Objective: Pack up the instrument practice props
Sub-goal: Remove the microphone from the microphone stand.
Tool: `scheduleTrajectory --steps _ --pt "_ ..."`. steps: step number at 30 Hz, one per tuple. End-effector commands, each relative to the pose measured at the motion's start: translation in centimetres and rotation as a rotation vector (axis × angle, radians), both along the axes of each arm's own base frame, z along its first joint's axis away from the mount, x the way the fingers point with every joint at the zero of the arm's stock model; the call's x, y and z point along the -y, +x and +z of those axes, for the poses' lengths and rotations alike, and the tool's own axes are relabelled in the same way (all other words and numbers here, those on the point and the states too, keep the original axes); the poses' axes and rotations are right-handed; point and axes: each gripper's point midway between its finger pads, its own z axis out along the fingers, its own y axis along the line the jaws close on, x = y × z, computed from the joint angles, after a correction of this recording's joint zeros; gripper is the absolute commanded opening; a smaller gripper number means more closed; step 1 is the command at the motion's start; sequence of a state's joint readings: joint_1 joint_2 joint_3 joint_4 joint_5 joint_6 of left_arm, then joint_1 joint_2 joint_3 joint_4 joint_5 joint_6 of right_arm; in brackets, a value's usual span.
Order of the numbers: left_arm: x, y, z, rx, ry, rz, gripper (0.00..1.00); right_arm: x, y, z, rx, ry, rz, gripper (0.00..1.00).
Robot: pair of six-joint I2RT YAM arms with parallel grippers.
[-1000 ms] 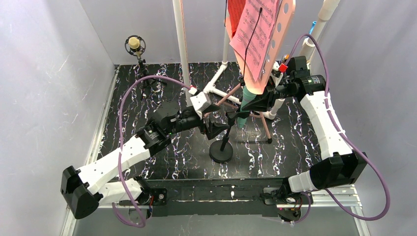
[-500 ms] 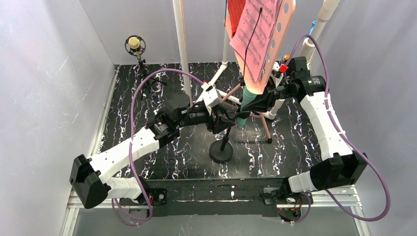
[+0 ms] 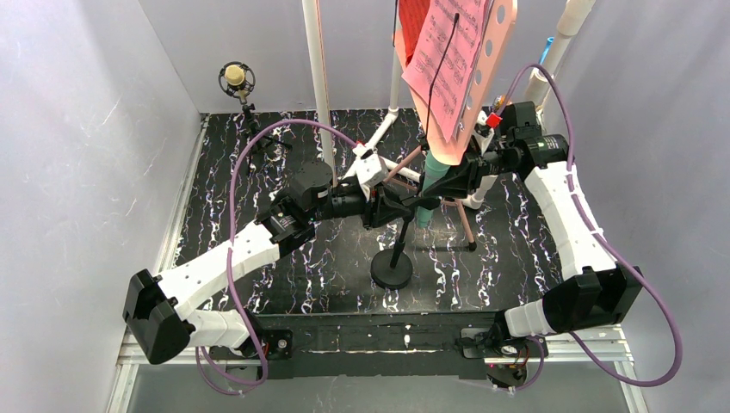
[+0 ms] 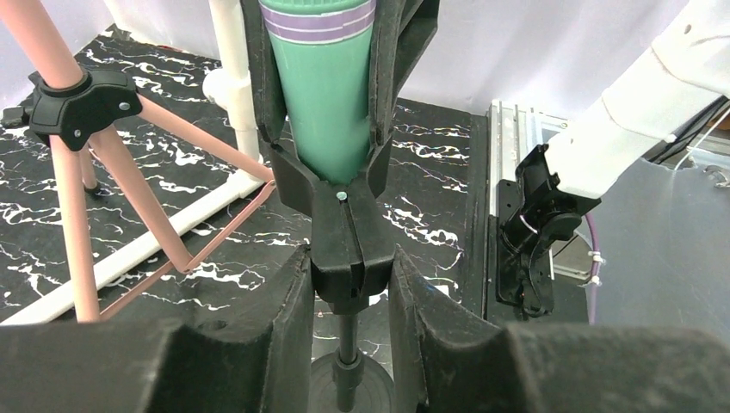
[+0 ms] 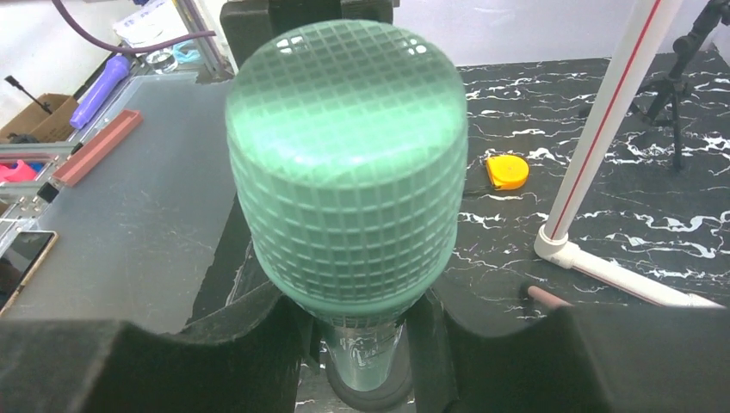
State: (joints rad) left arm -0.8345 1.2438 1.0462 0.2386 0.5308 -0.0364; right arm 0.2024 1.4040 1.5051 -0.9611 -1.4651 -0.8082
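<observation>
This was a robotics lab test cell rather than a lived-in room. Plain grey-white walls (image 3: 95, 129) closed in a black marbled tabletop (image 3: 284, 288) on three sides, and aluminium rail (image 3: 178, 228) ran along its edge. Two white-and-black robot arms (image 3: 215, 267) were mounted at the near side, with purple cables (image 3: 231, 215) looping from them. A white plastic pipe frame (image 3: 318, 77) stood on the tabletop, and a pink music stand (image 3: 497, 33) and a small yellow microphone (image 3: 236, 79) were set out like staged props. A yellow tape measure (image 5: 505, 170) lay on the marbling. Past the edge, a grey bench (image 5: 129, 215) carried a smartphone (image 5: 21, 267) and a cardboard box (image 5: 30, 116).
</observation>
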Motion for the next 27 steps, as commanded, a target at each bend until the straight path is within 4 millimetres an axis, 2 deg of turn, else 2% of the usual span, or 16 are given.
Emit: scheduleTrajectory --steps 1,5,12,13,16,20,23,25,27 --pt "-0.8 -0.2 0.9 0.038 -0.02 0.023 0.0 1.0 0.0 1.0 0.024 0.019 -0.031 0.17" --pt "-1.5 0.0 -0.1 0.046 -0.004 0.055 0.0 2.7 1.0 1.5 0.03 0.021 -0.108 0.17" --pt "-2.3 0.0 -0.4 0.049 -0.003 0.089 0.01 4.1 0.7 1.5 0.064 0.006 -0.215 0.17" --pt "-2.4 -0.2 -0.3 0.051 -0.006 0.087 0.07 4.3 0.7 1.5 0.065 0.003 -0.231 0.17" --pt "-2.6 -0.5 -0.5 0.035 -0.01 0.083 0.4 5.0 0.8 2.0 0.068 0.0 -0.275 0.18" --pt "-3.3 -1.0 -0.3 0.016 -0.026 0.1 0.74 6.4 0.6 2.3 0.041 -0.003 -0.338 0.18" --pt "-4.2 -1.1 0.0 0.002 -0.046 0.14 0.89 6.7 -0.5 1.8 0.024 -0.003 -0.349 0.18" --pt "-4.8 -1.2 0.5 -0.006 -0.064 0.167 0.96 6.9 -1.1 1.7 0.019 -0.005 -0.365 0.18" --pt "-5.6 -1.7 1.3 -0.01 -0.09 0.184 0.98 7.0 -1.7 1.7 0.013 -0.008 -0.379 0.18"
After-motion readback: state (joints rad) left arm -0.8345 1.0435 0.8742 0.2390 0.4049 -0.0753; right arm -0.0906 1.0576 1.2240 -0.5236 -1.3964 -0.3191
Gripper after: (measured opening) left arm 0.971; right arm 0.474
